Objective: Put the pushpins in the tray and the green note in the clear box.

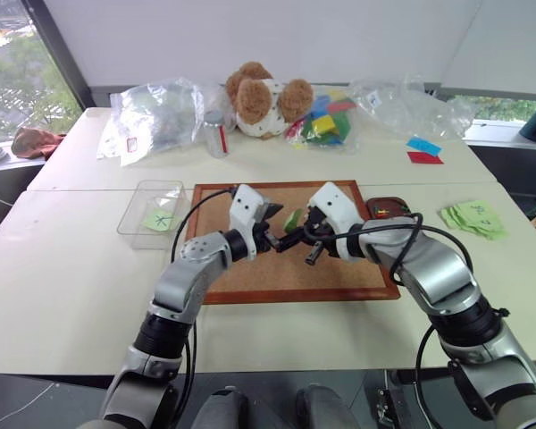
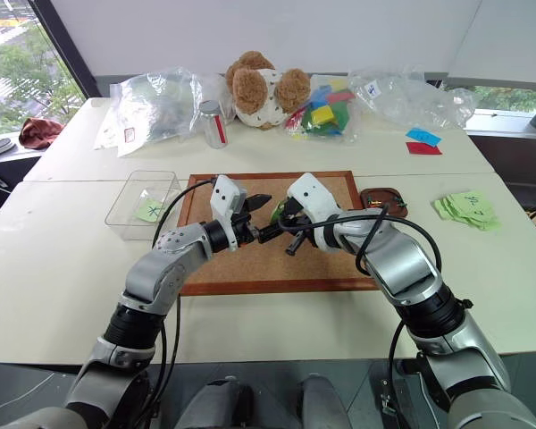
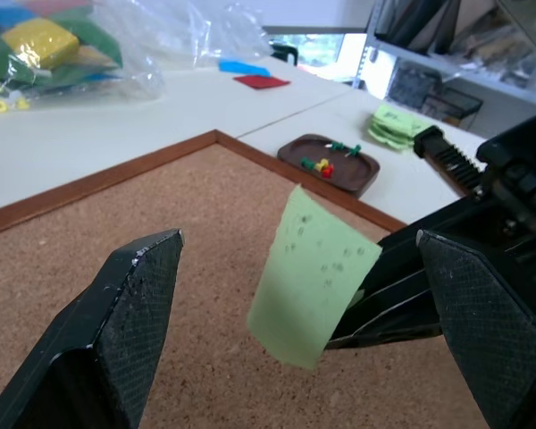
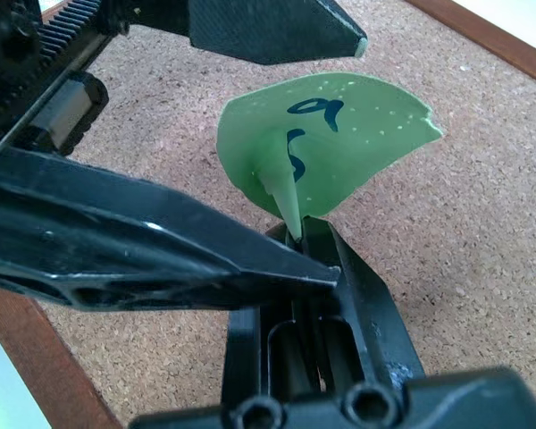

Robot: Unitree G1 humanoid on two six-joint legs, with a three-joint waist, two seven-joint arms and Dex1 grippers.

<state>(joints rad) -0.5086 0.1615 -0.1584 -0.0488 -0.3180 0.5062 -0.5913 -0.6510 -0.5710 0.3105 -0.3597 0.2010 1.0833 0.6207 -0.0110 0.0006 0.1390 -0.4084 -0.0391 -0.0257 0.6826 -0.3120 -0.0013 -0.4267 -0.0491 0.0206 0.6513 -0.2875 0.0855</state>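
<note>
Both grippers meet over the middle of the cork board (image 1: 250, 277), which lies at the centre of the surface (image 1: 71, 304). Right gripper (image 4: 297, 234) has its fingers clenched on the bottom edge of the green note (image 4: 326, 134), so the slip stands up in the air above the cork with its dark handwriting facing that wrist camera. Left gripper (image 3: 304, 295) sits right across from it with fingers spread wide, one on each side of the note, not touching it as far as I can see.

Pushpins (image 3: 320, 164), red, green and a yellow one, are lying in the tray (image 3: 290, 154), the little brown dish just off the board's right edge. Clear box (image 1: 136, 214) sits just beside the board's left edge, with a green slip marked X (image 1: 160, 220) inside. Near the right edge of the surface there's a heap of green slips (image 1: 473, 217). Along the far edge: plastic bags (image 1: 156, 112), a stuffed bear (image 1: 263, 98) and a small can (image 1: 215, 134).
</note>
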